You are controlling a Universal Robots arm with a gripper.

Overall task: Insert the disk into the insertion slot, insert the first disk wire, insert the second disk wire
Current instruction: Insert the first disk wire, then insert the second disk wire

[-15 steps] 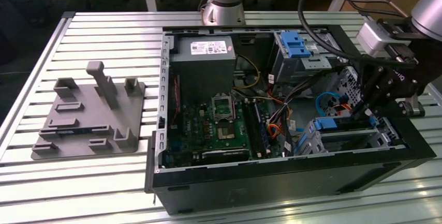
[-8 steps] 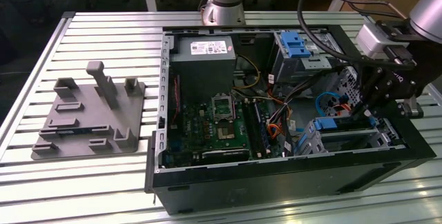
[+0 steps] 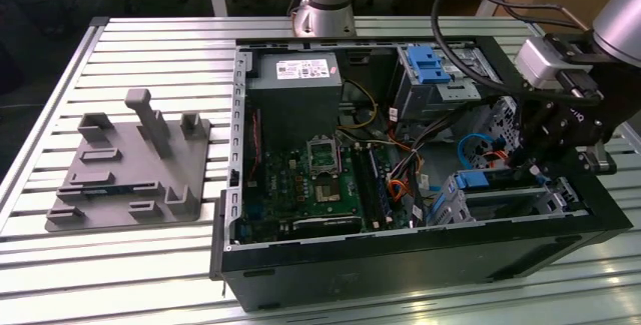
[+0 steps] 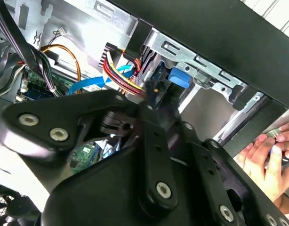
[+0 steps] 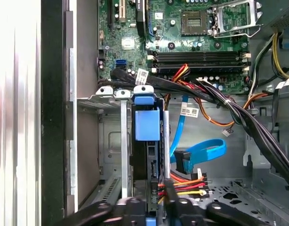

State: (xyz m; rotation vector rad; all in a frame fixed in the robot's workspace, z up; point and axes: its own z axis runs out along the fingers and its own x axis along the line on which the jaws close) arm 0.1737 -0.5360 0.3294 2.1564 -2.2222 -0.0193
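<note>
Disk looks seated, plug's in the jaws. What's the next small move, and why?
Probably ease the first disk wire straight toward the disk: the gripper holds its plug beside the disk's end, which sits in the insertion slot, while the second disk wire lies loose.

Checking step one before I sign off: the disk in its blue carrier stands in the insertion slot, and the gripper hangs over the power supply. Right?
Not the power supply: in the exterior view the gripper hangs over the insertion slot, at that view's right. The disk does stand in the slot, as the first wrist view shows.
</note>
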